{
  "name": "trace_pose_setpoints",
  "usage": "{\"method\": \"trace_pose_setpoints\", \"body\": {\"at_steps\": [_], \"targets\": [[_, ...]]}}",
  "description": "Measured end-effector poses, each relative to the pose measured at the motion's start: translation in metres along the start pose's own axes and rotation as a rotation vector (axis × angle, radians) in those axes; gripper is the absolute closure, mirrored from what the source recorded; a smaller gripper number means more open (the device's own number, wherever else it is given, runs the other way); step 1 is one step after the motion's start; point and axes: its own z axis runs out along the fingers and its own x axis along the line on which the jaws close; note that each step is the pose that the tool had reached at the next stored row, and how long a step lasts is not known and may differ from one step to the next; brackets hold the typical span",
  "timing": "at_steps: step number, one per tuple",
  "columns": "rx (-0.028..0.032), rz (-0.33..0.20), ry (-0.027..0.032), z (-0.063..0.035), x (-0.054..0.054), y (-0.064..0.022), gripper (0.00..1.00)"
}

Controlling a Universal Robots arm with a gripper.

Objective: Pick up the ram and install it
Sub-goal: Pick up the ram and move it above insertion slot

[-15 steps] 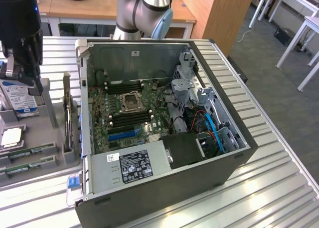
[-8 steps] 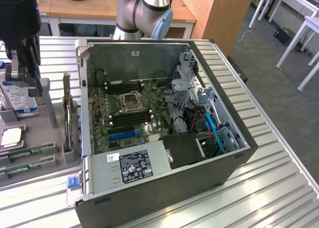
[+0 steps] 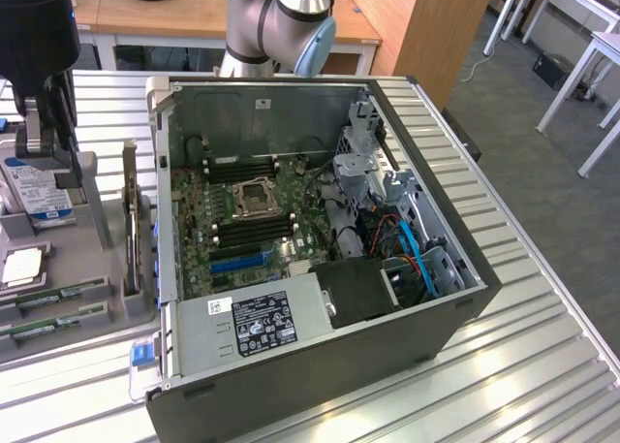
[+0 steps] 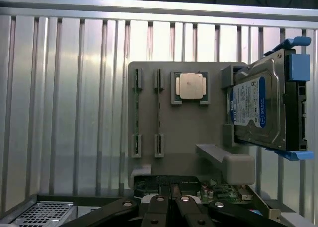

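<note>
Two ram sticks [image 4: 158,113] stand on edge in the slots of a grey holder [image 4: 174,132], parallel to each other. In the exterior view the ram sticks [image 3: 58,294] lie at the holder's near end, on that view's left. My gripper [image 4: 171,203] hangs high above the holder, shut, with nothing between its fingers. In the exterior view the gripper [image 3: 46,142] is over the holder's far end, near the hard drive. The open computer case [image 3: 320,365] shows the motherboard [image 3: 257,225] with its black memory slots.
A silver hard drive [image 4: 258,108] with a blue-white label stands in the holder, a processor chip [image 4: 191,85] beside it. The case's power supply [image 3: 254,322], drive cage [image 3: 360,162] and cables [image 3: 412,249] crowd its interior. Everything rests on a ribbed metal table [image 3: 542,346].
</note>
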Motion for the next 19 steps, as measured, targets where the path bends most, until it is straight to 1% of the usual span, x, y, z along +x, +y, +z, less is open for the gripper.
{"method": "trace_pose_setpoints", "body": {"at_steps": [11,13,14,15,19], "targets": [[-0.0001,0.0,0.0001,0.0,0.0,0.0,0.89],[0.0,0.0,0.0001,0.0,0.0,0.0,0.77],[0.0,0.0,0.0,0.0,0.0,0.0,0.77],[0.0,0.0,0.0,0.0,0.0,0.0,0.7],[0.0002,0.0,-0.0002,0.0006,0.0,-0.0001,0.7]]}}
